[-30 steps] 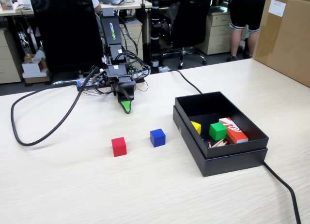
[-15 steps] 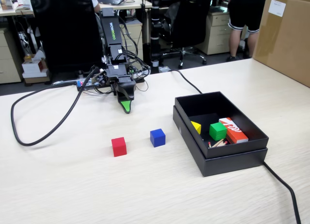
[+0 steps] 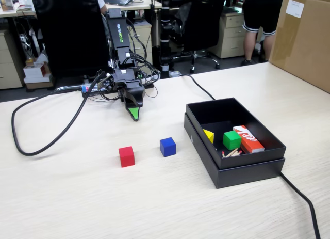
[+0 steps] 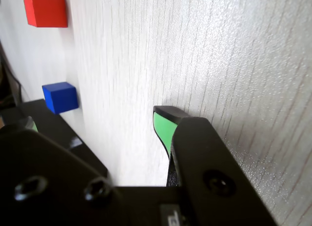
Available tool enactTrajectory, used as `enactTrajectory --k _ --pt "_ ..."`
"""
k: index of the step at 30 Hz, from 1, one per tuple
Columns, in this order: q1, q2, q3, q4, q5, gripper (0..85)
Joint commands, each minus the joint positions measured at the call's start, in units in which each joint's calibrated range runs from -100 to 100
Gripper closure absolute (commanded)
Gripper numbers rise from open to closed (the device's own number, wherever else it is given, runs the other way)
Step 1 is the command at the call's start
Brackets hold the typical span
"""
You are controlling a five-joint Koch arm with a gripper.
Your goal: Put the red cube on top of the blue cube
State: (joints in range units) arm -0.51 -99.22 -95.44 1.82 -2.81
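Observation:
The red cube [image 3: 126,156] [image 4: 45,9] and the blue cube [image 3: 167,146] [image 4: 60,96] rest apart on the pale wooden table [image 3: 77,197], red to the left in the fixed view. My gripper [image 3: 134,111] [image 4: 97,119] is low at the table's far side, well behind both cubes and touching neither. In the wrist view one green-padded finger [image 4: 164,126] lies against the table, and the other jaw is a dark blurred mass at the left. Bare table shows between them and nothing is held.
A black open box [image 3: 234,169] stands right of the blue cube, holding a green cube [image 3: 232,140], a yellow piece [image 3: 209,135] and an orange-red printed box [image 3: 248,139]. A black cable [image 3: 46,141] loops at the left. A cardboard box [image 3: 304,37] stands far right.

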Motion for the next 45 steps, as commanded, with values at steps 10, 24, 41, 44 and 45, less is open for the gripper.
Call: enactTrajectory --k 10,24,41,44,45 --pt "-1.3 0.5 25.6 -32.8 2.5 38.0" --pt "-4.4 20.1 57.7 -50.2 1.8 40.8" --pt "-8.2 79.1 101.9 -54.4 -1.7 40.7" --pt "-8.3 86.0 104.3 -54.4 -1.7 40.4" --pt "-8.3 87.5 104.9 -54.4 -1.7 40.4"
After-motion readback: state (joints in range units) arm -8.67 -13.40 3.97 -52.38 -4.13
